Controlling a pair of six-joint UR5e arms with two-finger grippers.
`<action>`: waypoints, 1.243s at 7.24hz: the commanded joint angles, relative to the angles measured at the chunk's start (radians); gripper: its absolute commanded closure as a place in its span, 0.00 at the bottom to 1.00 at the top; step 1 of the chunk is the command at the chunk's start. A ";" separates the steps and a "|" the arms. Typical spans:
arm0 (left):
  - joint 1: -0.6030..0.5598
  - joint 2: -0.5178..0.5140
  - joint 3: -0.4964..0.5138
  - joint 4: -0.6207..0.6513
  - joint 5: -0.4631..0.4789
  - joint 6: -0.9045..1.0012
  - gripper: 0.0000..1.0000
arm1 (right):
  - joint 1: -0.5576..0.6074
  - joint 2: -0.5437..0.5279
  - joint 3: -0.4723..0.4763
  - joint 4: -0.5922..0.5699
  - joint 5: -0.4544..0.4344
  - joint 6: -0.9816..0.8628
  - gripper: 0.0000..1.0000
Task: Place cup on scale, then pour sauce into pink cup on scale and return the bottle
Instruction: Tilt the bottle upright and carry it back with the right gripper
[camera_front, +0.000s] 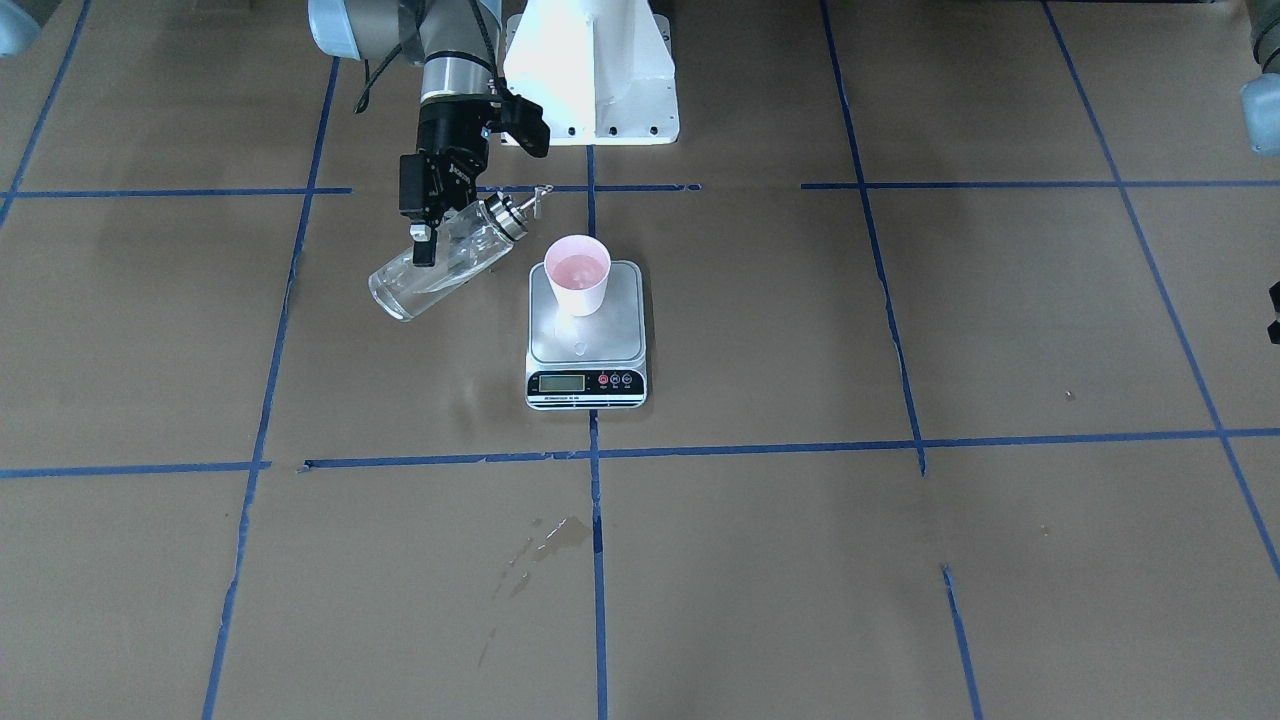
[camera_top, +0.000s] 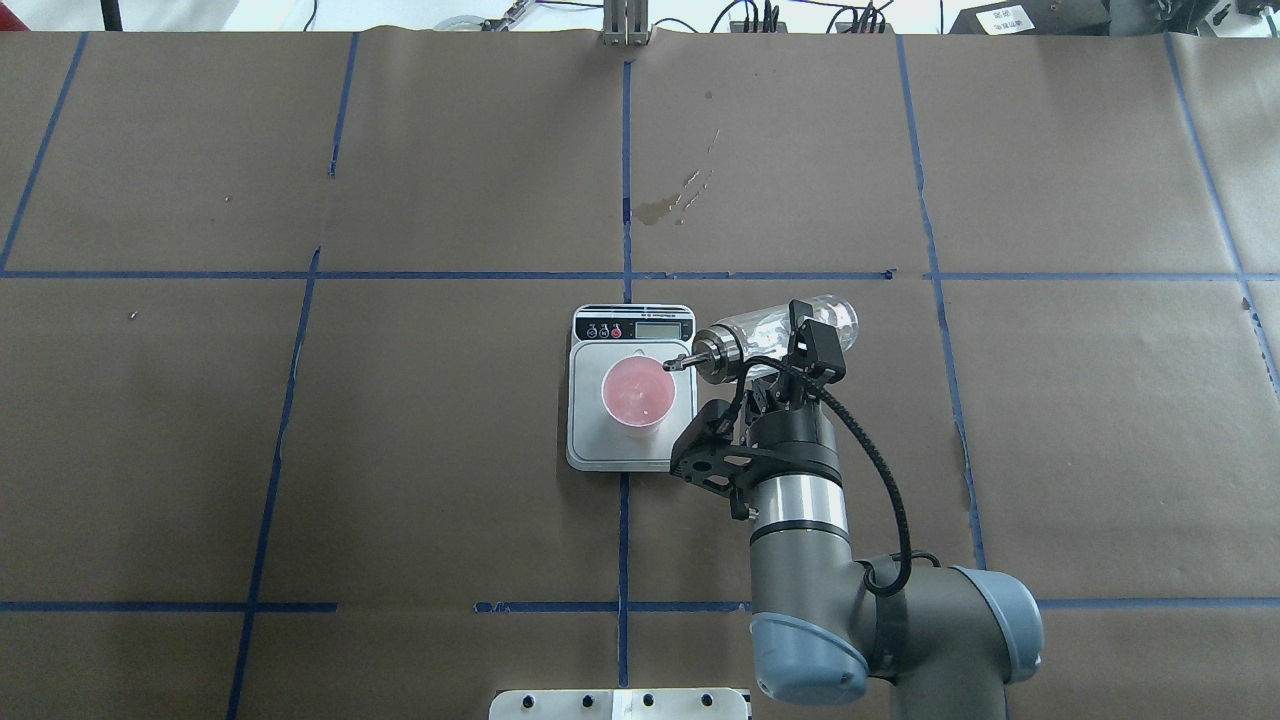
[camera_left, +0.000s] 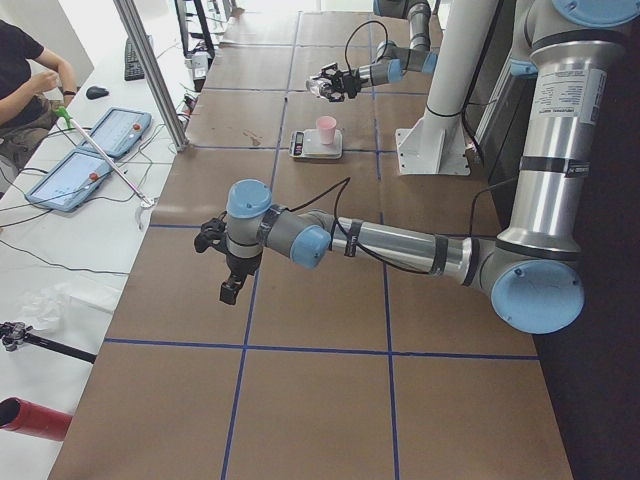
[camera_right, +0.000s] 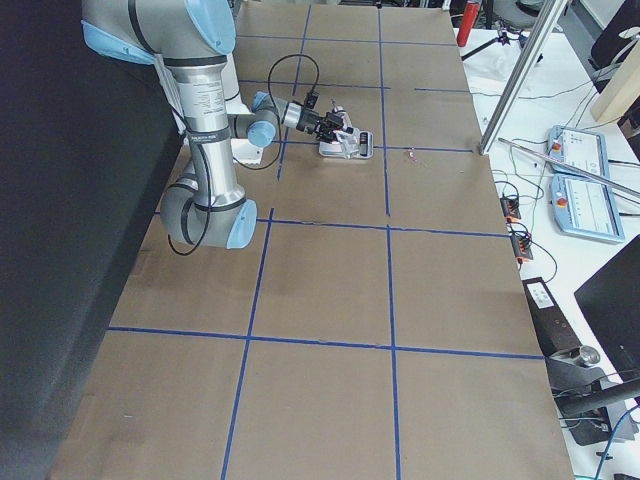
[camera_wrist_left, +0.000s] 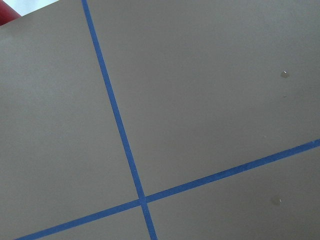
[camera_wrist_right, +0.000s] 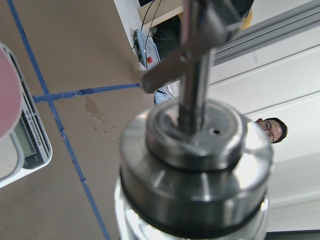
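**Front-facing view.** The right gripper (camera_front: 430, 245) clamps the bottle (camera_front: 470, 248) round mid-body, left of frame centre. The bottle lies tilted, near level, with its spout (camera_front: 512, 213) toward the cup (camera_front: 577, 273). The cup stands upright on the upper half of the scale (camera_front: 590, 340), at frame centre. No stream is seen. The glass reads clear throughout, so the sauce level cannot be told. The cup's inside is pink with a sheen at the bottom (liquid or just colour: cannot tell). There is a wet stain (camera_front: 558, 533) on the table (camera_front: 900, 560), lower centre.

**Overhead view.** The spout tip sits over the cup's upper-right rim, not its middle.
- Risk: a stream started here may run down the outer wall or onto the platform and falsify the reading.
- Risk: a paper cup is probably light, so a nudge from the spout would tip or slide it.

**Left side view.** The left gripper (camera_left: 231, 290) hangs above the table, centre-left, well apart from the scale. Its finger state cannot be told from here.

**Right side view.** The bottle and scale are small, upper centre. This view adds nothing.

**Left wrist view.** Only the table and blue tape (camera_wrist_left: 120, 135) show, with no fingers in frame.

**Right wrist view.** The spout fills the frame, with the cup rim at the left edge and the scale's display below it.
- Risk: smooth glass held tilted between two fingers could rotate or slip.
- Risk: drips from the spout on the return would mark the table.
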 joint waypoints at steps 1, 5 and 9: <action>-0.003 -0.001 -0.003 0.000 0.000 -0.001 0.00 | 0.009 -0.022 0.007 0.165 0.065 0.116 1.00; -0.026 -0.019 -0.021 0.003 0.002 -0.001 0.00 | 0.098 -0.107 0.119 0.188 0.263 0.440 1.00; -0.035 -0.006 -0.061 0.005 0.000 -0.005 0.00 | 0.235 -0.269 0.113 0.463 0.548 0.728 1.00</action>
